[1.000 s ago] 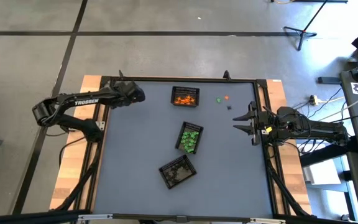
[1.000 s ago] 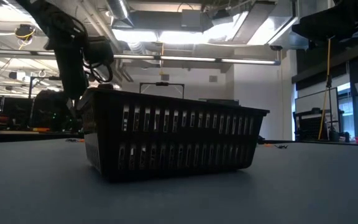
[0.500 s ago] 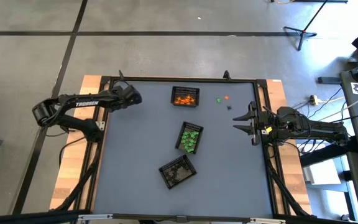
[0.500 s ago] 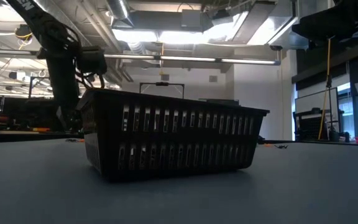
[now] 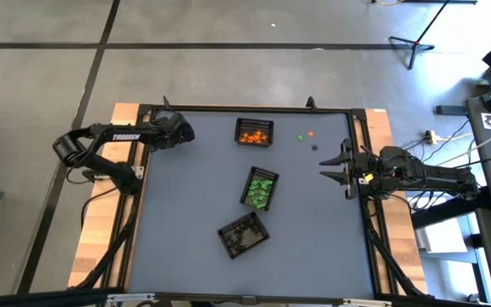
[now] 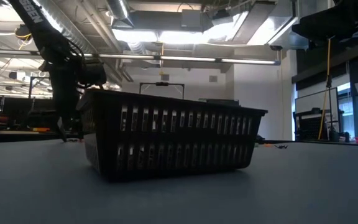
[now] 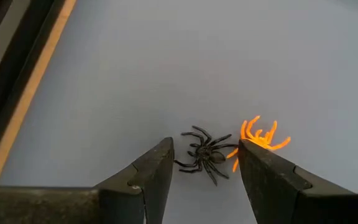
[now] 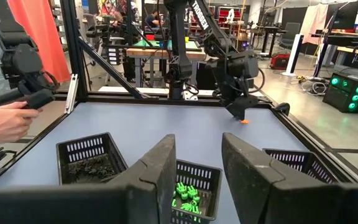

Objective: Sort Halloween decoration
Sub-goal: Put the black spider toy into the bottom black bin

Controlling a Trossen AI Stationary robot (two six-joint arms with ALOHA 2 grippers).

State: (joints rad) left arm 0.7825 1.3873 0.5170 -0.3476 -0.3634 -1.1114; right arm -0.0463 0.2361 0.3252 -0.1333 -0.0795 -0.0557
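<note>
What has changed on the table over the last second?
The left gripper has drawn back toward the table's left edge and come lower; it hangs open over a small black spider trinket beside an orange one. Nothing was gripped or released. The right gripper and three black mesh baskets stayed put.

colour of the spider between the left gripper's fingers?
Black; the spider lies on the table beside an orange trinket. Left wrist view shows it best.
</note>
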